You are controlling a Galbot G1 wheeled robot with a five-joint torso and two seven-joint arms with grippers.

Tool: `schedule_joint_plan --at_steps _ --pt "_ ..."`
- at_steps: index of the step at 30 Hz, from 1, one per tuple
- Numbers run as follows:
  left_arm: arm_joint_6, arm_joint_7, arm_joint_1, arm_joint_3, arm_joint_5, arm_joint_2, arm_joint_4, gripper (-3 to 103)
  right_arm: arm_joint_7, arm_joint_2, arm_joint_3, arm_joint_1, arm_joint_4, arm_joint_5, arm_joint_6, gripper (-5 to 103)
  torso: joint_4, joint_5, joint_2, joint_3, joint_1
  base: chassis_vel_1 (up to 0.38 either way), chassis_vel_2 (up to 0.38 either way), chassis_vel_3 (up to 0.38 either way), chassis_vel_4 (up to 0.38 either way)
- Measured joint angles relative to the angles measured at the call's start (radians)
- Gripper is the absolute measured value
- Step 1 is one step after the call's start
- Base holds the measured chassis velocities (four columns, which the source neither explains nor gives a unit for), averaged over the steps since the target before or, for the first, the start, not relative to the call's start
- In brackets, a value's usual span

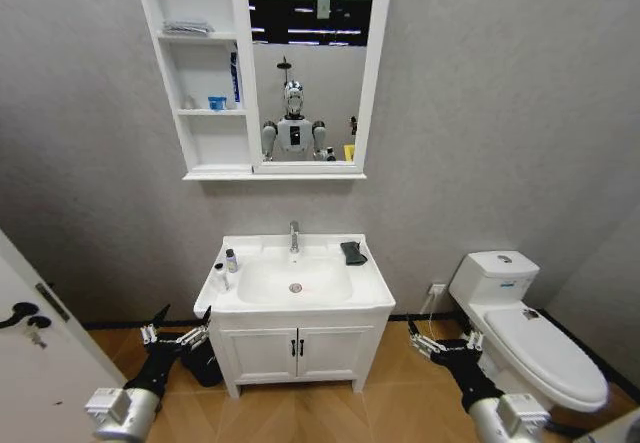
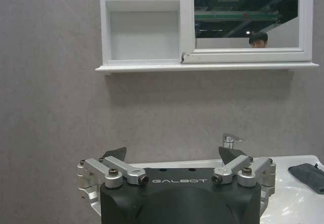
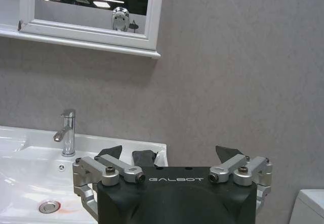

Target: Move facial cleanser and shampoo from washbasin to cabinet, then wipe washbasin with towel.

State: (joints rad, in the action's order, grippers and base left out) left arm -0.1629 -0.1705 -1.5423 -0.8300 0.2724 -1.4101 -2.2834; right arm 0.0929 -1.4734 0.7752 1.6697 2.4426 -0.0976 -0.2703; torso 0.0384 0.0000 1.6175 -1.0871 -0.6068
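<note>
Both grippers hang wide open and empty at the bottom of the frame, left gripper (image 1: 176,323) and right gripper (image 1: 440,340) flanking the central washbasin (image 1: 294,285), where two small bottles (image 1: 226,267) stand at its left edge and the dark towel (image 1: 353,253) lies on its right rim; the cabinet (image 1: 203,73) hangs upper centre.

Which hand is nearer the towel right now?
Right. The towel lies on the washbasin rim's right rear; the right hand hangs low to its right, the left hand low beyond the opposite side.
</note>
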Motion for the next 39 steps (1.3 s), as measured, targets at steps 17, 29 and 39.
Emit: schedule_joint_plan --at_steps 17,29,39 --pt "0.003 -0.001 0.000 0.004 -0.006 -0.014 -0.002 100 0.006 -0.005 -0.008 0.000 -0.017 0.005 0.043 100 0.0000 0.0004 0.000 0.000 0.000 -0.255 0.253 0.256 -0.242" --pt "0.026 0.019 -0.029 0.019 -0.064 -0.037 -0.045 100 -0.031 -0.013 -0.010 -0.004 0.008 0.007 0.023 100 -0.0001 -0.0001 0.001 0.000 0.001 -0.042 0.050 0.016 -0.011" --pt "0.119 0.062 -0.129 0.045 -0.164 -0.089 -0.026 100 -0.029 -0.006 -0.023 -0.049 -0.051 0.005 0.008 100 0.0000 0.0001 0.000 0.000 0.000 0.023 -0.008 -0.009 0.013"
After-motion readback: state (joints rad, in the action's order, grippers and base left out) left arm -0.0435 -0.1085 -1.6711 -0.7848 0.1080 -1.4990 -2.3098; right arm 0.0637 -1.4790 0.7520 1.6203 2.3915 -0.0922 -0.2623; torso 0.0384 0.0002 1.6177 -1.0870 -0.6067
